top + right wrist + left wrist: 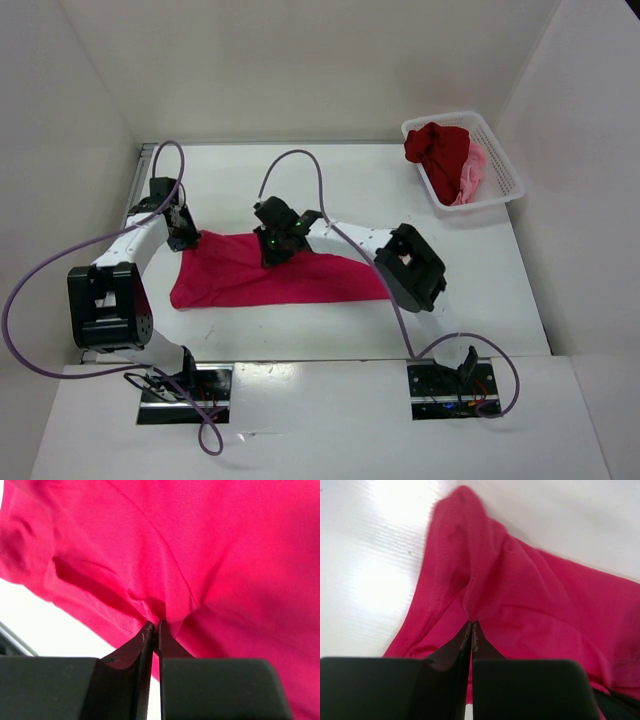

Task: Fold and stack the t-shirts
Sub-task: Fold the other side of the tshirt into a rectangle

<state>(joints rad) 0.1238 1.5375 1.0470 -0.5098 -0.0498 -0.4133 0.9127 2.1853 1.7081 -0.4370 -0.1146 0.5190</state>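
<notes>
Lying flat on the white surface (400, 180), the crimson-pink shirt (270, 278) was pinched at two places along its far edge. The left end effector (471, 625) was clamped tight on a fold at its left corner, the right end effector (154, 626) on a bunched fold near the middle. The dark red shirt (438, 148) and light pink shirt (474, 180) sat heaped in the white basket (503, 153), far right.

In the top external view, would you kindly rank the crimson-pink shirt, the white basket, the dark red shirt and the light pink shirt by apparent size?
1. crimson-pink shirt
2. white basket
3. dark red shirt
4. light pink shirt, mostly hidden under the dark red one, so its true size is unsure
</notes>
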